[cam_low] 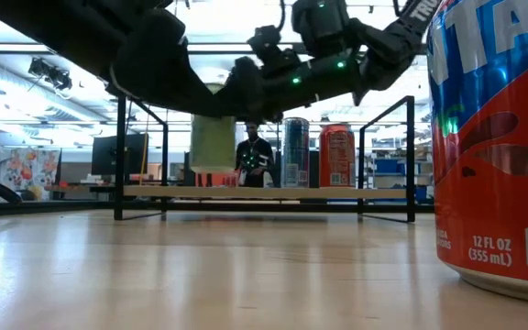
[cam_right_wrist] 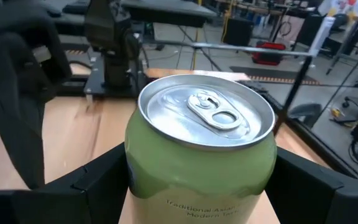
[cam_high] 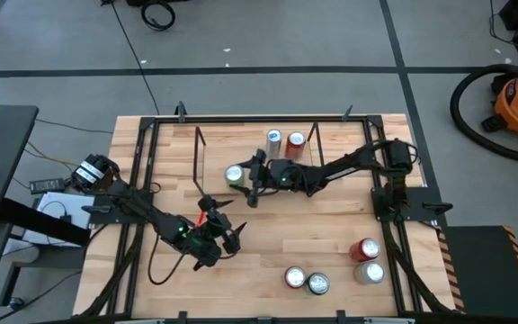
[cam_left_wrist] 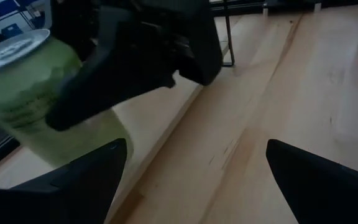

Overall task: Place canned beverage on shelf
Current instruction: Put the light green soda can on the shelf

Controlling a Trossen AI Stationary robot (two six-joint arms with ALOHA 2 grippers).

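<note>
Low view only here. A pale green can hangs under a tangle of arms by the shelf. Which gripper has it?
Observer: The right gripper is shut on the green can; from above, that arm reaches in from the right side.
Operator: Where on the shelf?
Observer: Over the shelf's front left part, apart from the blue can and the red can, which stand side by side at its back.
Operator: Left arm?
Observer: The left gripper is open and holds nothing, over the bare table in front of the shelf.
</note>
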